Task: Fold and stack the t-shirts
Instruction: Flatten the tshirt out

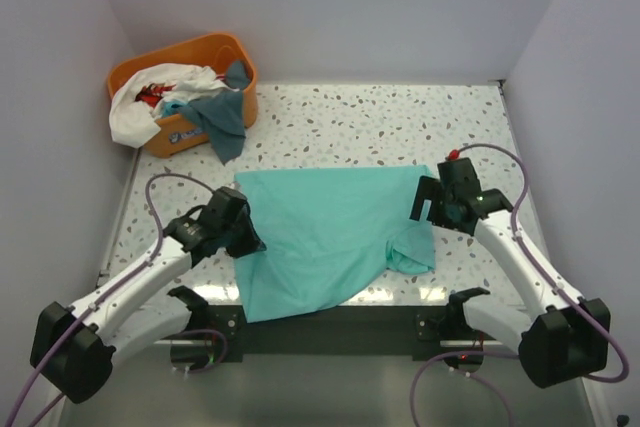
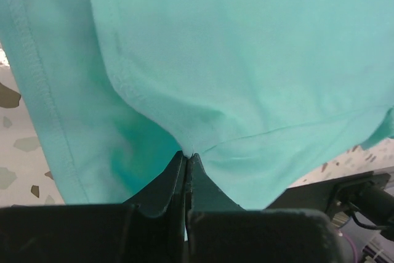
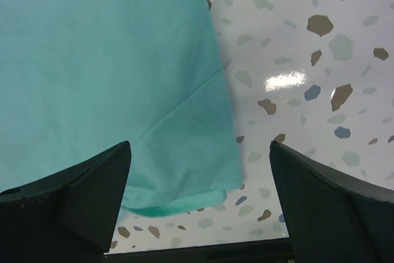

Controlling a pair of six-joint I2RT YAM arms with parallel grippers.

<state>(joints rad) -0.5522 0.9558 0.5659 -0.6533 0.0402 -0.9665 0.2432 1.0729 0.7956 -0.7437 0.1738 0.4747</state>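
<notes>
Left gripper (image 2: 186,154): fingers pressed together, tips pinching a tuck of the turquoise t-shirt (image 2: 246,60) where a stitched edge meets the body. I read that as a real grip on cloth, not an empty close. The shirt runs out from those tips across to the other arm.

Right gripper (image 3: 200,152): fingers spread wide, holding nothing. A hemmed corner of the same shirt lies under and between them, closer to the left finger. Bare speckled table (image 3: 308,78) sits under the right finger.

Progress: early. One shirt is out and spread between the two grippers, not flat. It is bunched and doubled over on the side below the right fingers, and its near edge hangs past the table edge towards the arm bases. I see no finished fold and no stack anywhere.

Container: orange basket (image 1: 200,44), well beyond the left fingers at the far corner. It is loaded with a white shirt (image 1: 130,112) spilling over one rim, a dark teal-grey shirt (image 1: 222,117) draped over the front wall, and something red (image 1: 152,95) underneath. I can't count the items. All of that is left to fold.
</notes>
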